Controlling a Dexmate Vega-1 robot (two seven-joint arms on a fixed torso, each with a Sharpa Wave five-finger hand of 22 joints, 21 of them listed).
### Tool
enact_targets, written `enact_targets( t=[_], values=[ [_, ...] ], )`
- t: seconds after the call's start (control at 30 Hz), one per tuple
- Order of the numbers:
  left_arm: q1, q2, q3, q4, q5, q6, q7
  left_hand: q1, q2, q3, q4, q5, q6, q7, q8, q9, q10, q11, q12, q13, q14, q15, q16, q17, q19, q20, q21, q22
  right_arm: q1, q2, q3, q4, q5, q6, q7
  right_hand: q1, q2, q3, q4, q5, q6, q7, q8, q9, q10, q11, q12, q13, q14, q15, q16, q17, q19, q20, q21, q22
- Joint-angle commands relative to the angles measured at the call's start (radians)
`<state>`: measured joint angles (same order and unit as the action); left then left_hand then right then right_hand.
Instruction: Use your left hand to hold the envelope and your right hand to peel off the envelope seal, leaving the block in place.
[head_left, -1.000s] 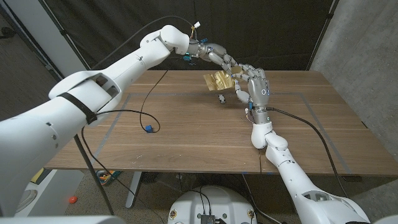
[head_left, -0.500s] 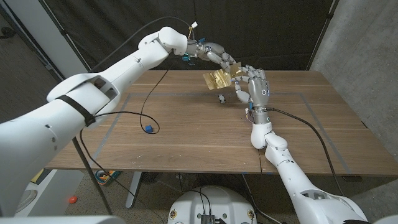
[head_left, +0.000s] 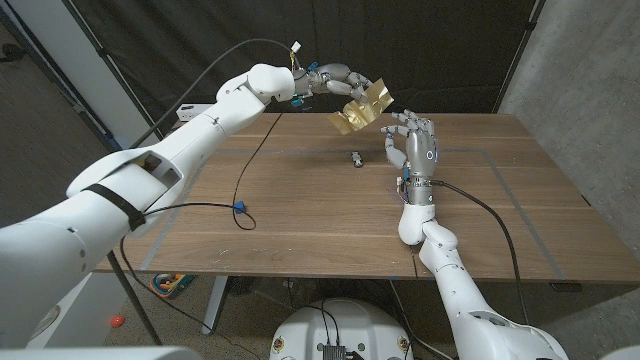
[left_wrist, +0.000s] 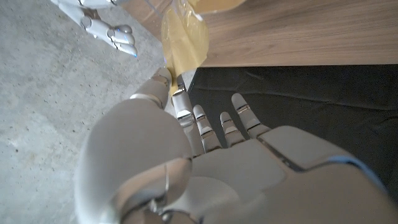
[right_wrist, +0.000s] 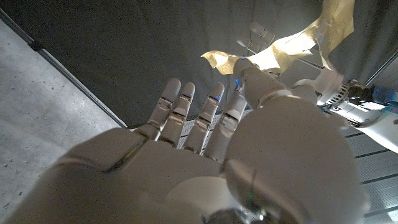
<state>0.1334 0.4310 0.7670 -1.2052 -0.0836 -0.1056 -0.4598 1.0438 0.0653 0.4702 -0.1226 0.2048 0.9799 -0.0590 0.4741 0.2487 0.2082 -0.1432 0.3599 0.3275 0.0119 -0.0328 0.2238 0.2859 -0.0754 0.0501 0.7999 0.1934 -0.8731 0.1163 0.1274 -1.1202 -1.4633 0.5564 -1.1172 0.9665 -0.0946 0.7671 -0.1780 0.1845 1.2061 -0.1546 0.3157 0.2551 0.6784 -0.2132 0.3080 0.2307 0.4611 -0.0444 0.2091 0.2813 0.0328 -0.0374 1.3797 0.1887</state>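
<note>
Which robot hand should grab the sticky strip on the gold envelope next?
The right hand, probably. It is empty, fingers spread, just below the envelope, while the left hand already holds that envelope up above the table.

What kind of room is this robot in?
Probably a robot test lab: a bare wooden table stands before black curtains, beside a concrete wall, with loose cables trailing across it.

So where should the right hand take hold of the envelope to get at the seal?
Probably at the free upper corner of the envelope, coming from the robot's right. The left hand pinches it near the middle of its upper edge and holds it up off the table, crumpled, so that corner juts toward the right hand, which stands open just below it.
</note>
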Motion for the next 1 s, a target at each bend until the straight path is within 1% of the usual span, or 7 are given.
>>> enact_targets(
  t=[0.03, 0.13, 0.2, 0.37, 0.57, 0.87, 1.0],
  values=[
    [0.056, -0.021, -0.049, 0.028, -0.114, -0.013, 0.036, 0.005, 0.030, 0.002, 0.008, -0.010, 0.028, -0.049, 0.000, 0.007, -0.006, 0.000, -0.002, 0.003, -0.012, -0.023, 0.008, 0.007, -0.004, 0.011, 0.006, 0.001, -0.006, 0.065, 0.069, 0.000, -0.010, 0.040, 0.000, -0.011, -0.005, 0.002, 0.006, 0.004, 0.004, 0.000, 0.006, 0.001, 0.010, 0.002, 0.006, 0.005, -0.002, -0.178, 0.002, 0.003, -0.005, -0.095, 0.009, 0.002],
    [0.049, -0.033, -0.039, 0.050, -0.117, -0.031, 0.027, 0.005, 0.038, 0.001, 0.011, -0.013, 0.008, -0.041, -0.002, 0.013, -0.012, 0.009, -0.004, 0.005, -0.017, -0.011, 0.009, 0.009, -0.009, 0.023, 0.005, 0.002, 0.003, 0.096, 0.099, 0.004, 0.004, 0.085, 0.000, -0.081, -0.037, -0.027, 0.032, -0.002, -0.037, -0.038, -0.015, -0.013, -0.009, 0.007, -0.004, 0.005, 0.016, -0.171, 0.013, 0.014, 0.002, -0.079, 0.033, 0.005],
    [0.047, -0.044, -0.035, 0.065, -0.120, -0.044, 0.027, 0.001, 0.044, -0.002, 0.014, -0.012, -0.019, -0.041, -0.007, 0.020, -0.017, 0.017, -0.007, 0.008, -0.019, 0.001, 0.013, 0.010, -0.008, 0.036, 0.007, 0.003, 0.010, 0.124, 0.123, 0.007, 0.011, 0.116, 0.000, -0.119, -0.045, -0.047, 0.046, 0.003, -0.071, -0.039, -0.029, -0.017, -0.014, 0.009, -0.007, 0.005, 0.020, -0.169, 0.016, 0.018, 0.009, -0.076, 0.042, 0.004],
    [0.043, -0.078, -0.031, 0.117, -0.134, -0.087, 0.029, -0.025, 0.034, -0.028, 0.030, 0.003, -0.032, -0.062, 0.003, 0.039, 0.011, -0.003, 0.002, 0.014, 0.001, -0.018, 0.026, 0.010, 0.016, 0.023, 0.018, 0.004, 0.031, 0.175, 0.170, 0.021, 0.052, 0.207, 0.000, -0.191, -0.064, -0.094, 0.064, 0.015, -0.118, -0.038, -0.050, -0.024, -0.030, 0.011, -0.014, 0.006, 0.029, -0.165, 0.022, 0.025, 0.020, -0.067, 0.053, 0.002],
    [0.003, -0.124, -0.009, 0.227, -0.149, -0.161, -0.043, -0.046, 0.020, -0.055, 0.042, 0.034, -0.006, -0.087, 0.030, 0.060, 0.015, -0.033, 0.008, 0.022, 0.005, -0.031, 0.027, 0.009, 0.032, 0.010, 0.030, 0.007, 0.039, 0.220, 0.174, 0.009, 0.146, 0.259, 0.000, -0.267, -0.078, -0.151, 0.077, 0.026, -0.182, -0.008, -0.080, -0.033, -0.044, 0.037, -0.019, 0.009, 0.028, -0.145, 0.024, 0.033, 0.024, -0.051, 0.060, -0.001],
    [-0.011, -0.142, 0.003, 0.266, -0.139, -0.217, -0.061, -0.039, -0.012, -0.083, 0.030, 0.085, 0.042, -0.110, 0.059, 0.073, 0.023, -0.064, 0.016, 0.032, 0.009, -0.050, 0.024, 0.005, 0.039, -0.010, 0.040, 0.009, 0.029, 0.206, 0.093, -0.011, 0.252, 0.227, 0.000, -0.268, -0.078, -0.162, 0.062, 0.039, -0.204, 0.021, -0.091, -0.038, -0.045, 0.049, -0.017, 0.009, 0.035, -0.126, 0.025, 0.032, 0.025, -0.036, 0.060, -0.002],
    [-0.028, -0.148, 0.014, 0.290, -0.133, -0.231, -0.089, -0.035, -0.020, -0.091, 0.027, 0.102, 0.036, -0.105, 0.057, 0.073, 0.028, -0.068, 0.020, 0.034, 0.011, -0.054, 0.023, 0.004, 0.040, -0.013, 0.043, 0.009, 0.029, 0.169, 0.055, -0.015, 0.252, 0.203, 0.000, -0.199, -0.052, -0.138, 0.022, 0.061, -0.196, -0.001, -0.091, -0.043, -0.043, 0.046, -0.015, 0.009, 0.044, -0.134, 0.023, 0.028, 0.038, -0.045, 0.063, -0.003]
  ],
)
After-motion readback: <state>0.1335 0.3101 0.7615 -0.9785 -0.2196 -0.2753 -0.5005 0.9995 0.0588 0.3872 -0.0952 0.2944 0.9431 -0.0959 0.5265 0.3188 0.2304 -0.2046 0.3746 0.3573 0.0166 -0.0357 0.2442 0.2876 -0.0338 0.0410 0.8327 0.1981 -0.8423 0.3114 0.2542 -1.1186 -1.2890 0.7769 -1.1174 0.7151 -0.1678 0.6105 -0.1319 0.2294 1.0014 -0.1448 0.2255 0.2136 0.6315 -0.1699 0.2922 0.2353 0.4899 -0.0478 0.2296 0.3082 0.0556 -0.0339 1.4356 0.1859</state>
